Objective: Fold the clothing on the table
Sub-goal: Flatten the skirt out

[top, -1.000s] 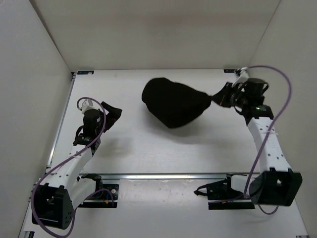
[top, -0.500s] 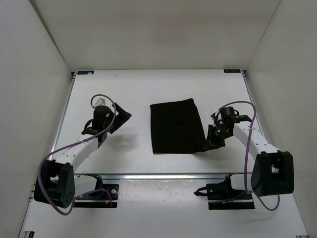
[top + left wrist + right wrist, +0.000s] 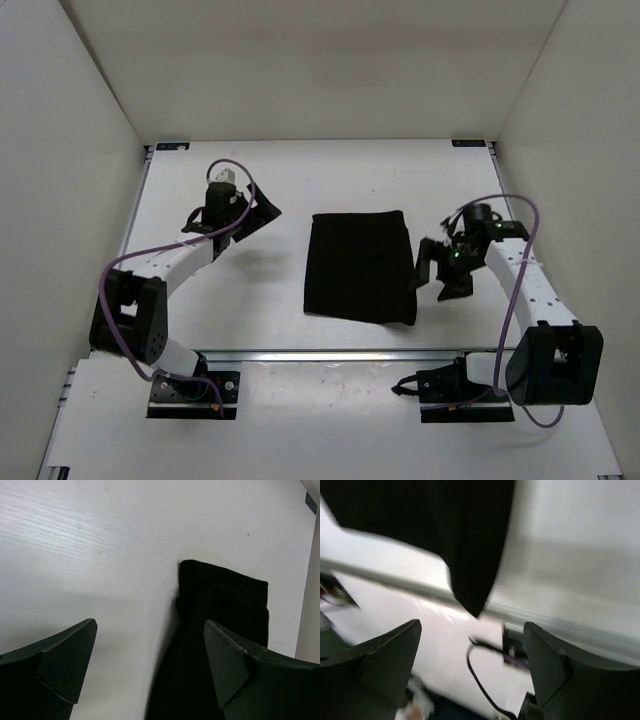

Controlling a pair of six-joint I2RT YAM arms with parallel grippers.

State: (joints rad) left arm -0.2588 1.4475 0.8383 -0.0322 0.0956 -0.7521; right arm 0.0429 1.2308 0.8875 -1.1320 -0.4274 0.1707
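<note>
Clothing lies flat as folded rect at ctr of table. R tool just beside its right edge, jaws apart, holding nothing. L tool off to left, jaws wide, holding nothing. Metal rail runs along near edge.

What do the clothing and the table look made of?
The clothing: soft, matte black fabric, judging by how limply and flat it lies, without sheen. The table: white, probably painted or laminated wood; the left wrist view shows faint grain lines.
</note>
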